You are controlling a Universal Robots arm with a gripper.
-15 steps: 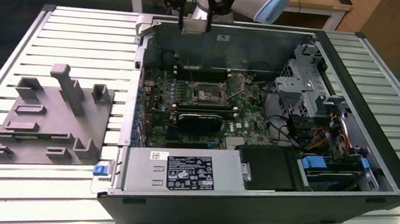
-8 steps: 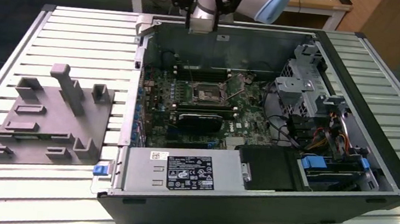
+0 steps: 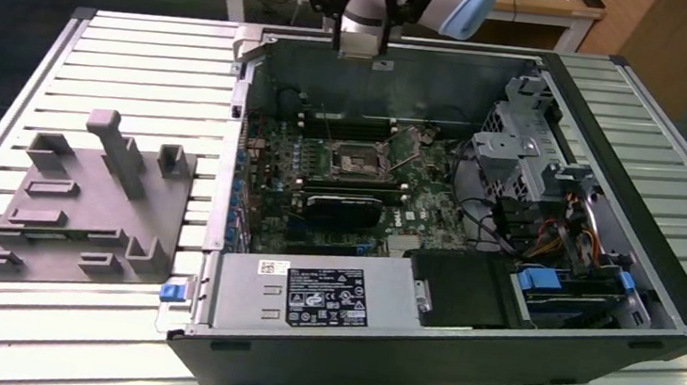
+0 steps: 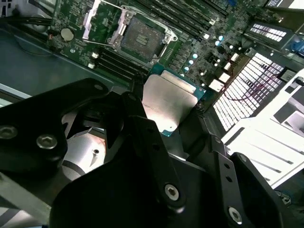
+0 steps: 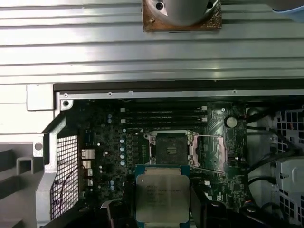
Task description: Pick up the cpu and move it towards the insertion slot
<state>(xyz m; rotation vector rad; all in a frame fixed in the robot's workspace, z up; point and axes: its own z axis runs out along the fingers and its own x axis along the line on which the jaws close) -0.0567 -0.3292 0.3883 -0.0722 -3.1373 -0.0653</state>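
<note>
Black linkages of my hand (image 4: 166, 118) sit closest to the lens in the second wrist view, and between them I grip the cpu (image 4: 167, 102), its silver-grey metal top facing the camera and a thin blue-green edge showing along its rim. My fingers (image 4: 142, 128) press against the chip's sides, so the hand is clenched on the chip and carrying it clear of the board.

In the first wrist view the cpu (image 5: 162, 197) sits at the lower centre of the frame, and the insertion slot (image 5: 171, 148) lies just above it in the picture, a dark square inside a silver metal frame with its retaining plate swung open to one side. The chip's upper edge overlaps the lower edge of the slot's frame in that picture. Narrow memory slots (image 5: 164, 114) run in parallel lines beyond the socket, and a coin cell (image 5: 231, 121) sits toward the upper right of the board.

From the exterior view, my hand (image 3: 361, 38) hangs at the top centre of the frame, over the far edge of the open computer case (image 3: 455, 355). The insertion slot (image 3: 354, 160) shows near the middle of the motherboard, with a long black card (image 3: 345, 207) below it. On the exterior view's left, a grey fixture plate (image 3: 84, 210) with upright blocks rests on the slatted bench (image 3: 142, 60), close beside the case.
</note>
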